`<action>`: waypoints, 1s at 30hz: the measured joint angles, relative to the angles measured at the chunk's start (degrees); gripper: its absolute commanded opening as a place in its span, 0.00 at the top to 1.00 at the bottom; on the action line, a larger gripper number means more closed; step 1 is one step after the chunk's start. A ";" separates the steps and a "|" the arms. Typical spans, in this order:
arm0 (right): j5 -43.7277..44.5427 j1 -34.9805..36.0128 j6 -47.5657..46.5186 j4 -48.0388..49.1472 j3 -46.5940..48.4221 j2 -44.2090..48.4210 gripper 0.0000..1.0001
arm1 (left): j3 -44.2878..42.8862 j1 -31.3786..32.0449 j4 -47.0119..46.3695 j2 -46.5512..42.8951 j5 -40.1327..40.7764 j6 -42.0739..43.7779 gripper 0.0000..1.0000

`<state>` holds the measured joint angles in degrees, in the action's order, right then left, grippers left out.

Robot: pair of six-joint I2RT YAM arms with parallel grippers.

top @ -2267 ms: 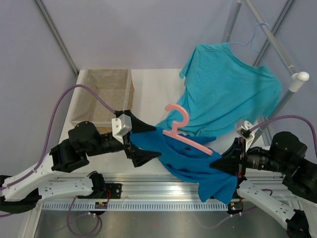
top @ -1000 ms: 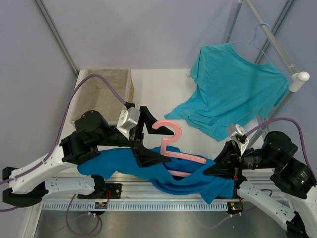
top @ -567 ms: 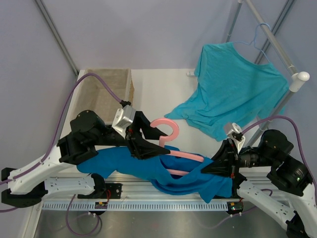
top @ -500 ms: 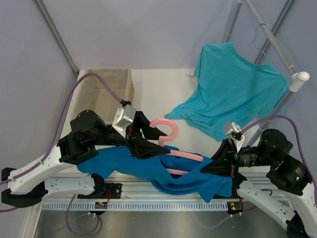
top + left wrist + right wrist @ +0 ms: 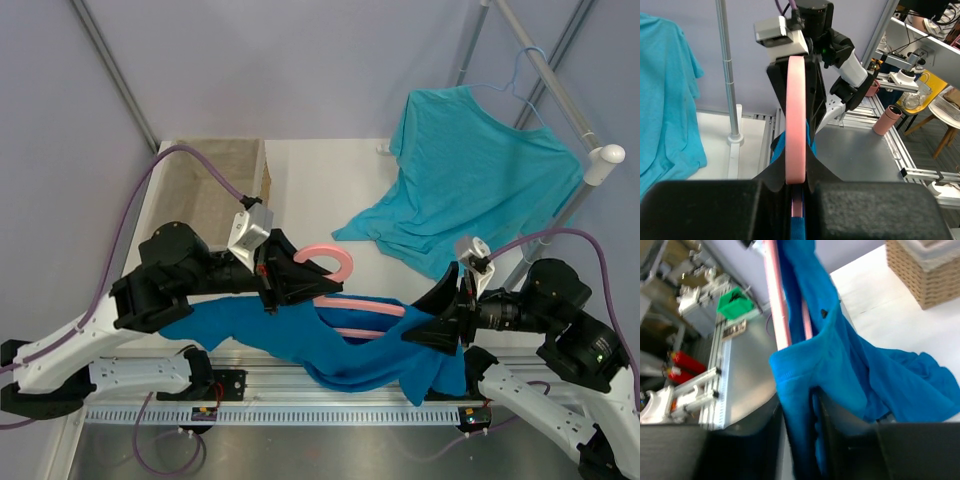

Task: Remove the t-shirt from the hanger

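— Where is the shirt?

— The royal-blue t-shirt (image 5: 345,350) sags in a loose swag along the near edge of the table (image 5: 310,180). It runs from the left, under my left gripper (image 5: 288,285), across to my right gripper (image 5: 432,328). It is bunched in the middle, and its lowest fold hangs over the mounting rail (image 5: 330,385) by my bases.

— And the hanger?

— The pink plastic hanger (image 5: 365,305) lies nearly level, partly covered by the cloth, its hook beside my left gripper. Its upper arm shows bare pink. Its right end runs into the blue cloth, and I cannot tell whether it is inside the shirt there.

— What are your grippers doing?

— The left one is clamped narrow on the hanger at the foot of the hook. In the left wrist view the pink bar runs straight out from between my fingers (image 5: 855,210). The right one is opening around a fold of the shirt at its right end. In the right wrist view the hem sits doubled between my fingers (image 5: 850,440), with the hanger's pink bars beyond.

— What else is around?

— A wicker basket (image 5: 215,185) stands at the far left of the table. At the far right a teal t-shirt (image 5: 470,170) hangs from a light-blue wire hanger (image 5: 515,75) on a metal clothes rail (image 5: 555,85). It is apart from both grippers.
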<state>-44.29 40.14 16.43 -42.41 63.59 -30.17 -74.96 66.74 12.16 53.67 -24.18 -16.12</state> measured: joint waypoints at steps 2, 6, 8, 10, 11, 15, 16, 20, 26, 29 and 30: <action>3.52 0.00 0.42 0.63 -0.04 0.31 0.17 | 0.15 0.00 1.44 -1.16 1.11 -0.26 1.00; 9.97 0.00 0.68 2.38 -1.68 3.39 0.11 | 1.18 0.00 2.91 -5.49 4.37 -0.90 1.00; 12.37 0.00 0.94 3.32 -3.76 5.99 0.11 | 1.51 0.00 3.43 -7.89 5.40 -1.38 1.00; 13.97 -0.02 1.05 3.74 -5.29 7.67 0.14 | 1.64 0.00 3.85 -10.03 6.47 -2.03 1.00; 14.75 0.00 1.05 4.07 -5.92 8.04 0.16 | 1.79 0.00 3.87 -10.91 6.88 -2.29 1.00; 15.63 0.00 0.87 5.86 -9.22 7.30 0.42 | 2.93 0.00 4.26 -13.62 8.59 -3.45 1.00; 15.91 0.00 1.03 6.08 -9.84 6.51 0.53 | 3.28 0.00 4.39 -13.86 8.94 -3.63 1.00; 17.03 0.00 1.66 7.43 -11.08 3.65 1.00 | 4.50 0.00 5.31 -14.86 10.86 -3.87 1.00; 20.09 0.00 4.57 12.52 -16.24 6.56 1.00 | 5.35 0.00 7.93 -19.80 16.63 -3.89 1.00; 23.91 0.00 6.56 13.97 -17.18 7.67 1.00 | 5.29 0.00 9.16 -22.84 19.19 -3.89 1.00; 25.57 0.00 7.43 14.51 -17.18 7.76 1.00 | 5.29 0.00 9.20 -23.43 19.82 -3.89 1.00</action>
<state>-18.72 40.14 23.86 -27.90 46.41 -22.41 -69.67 66.74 21.37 30.24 -4.36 -20.01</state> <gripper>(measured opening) 0.014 0.050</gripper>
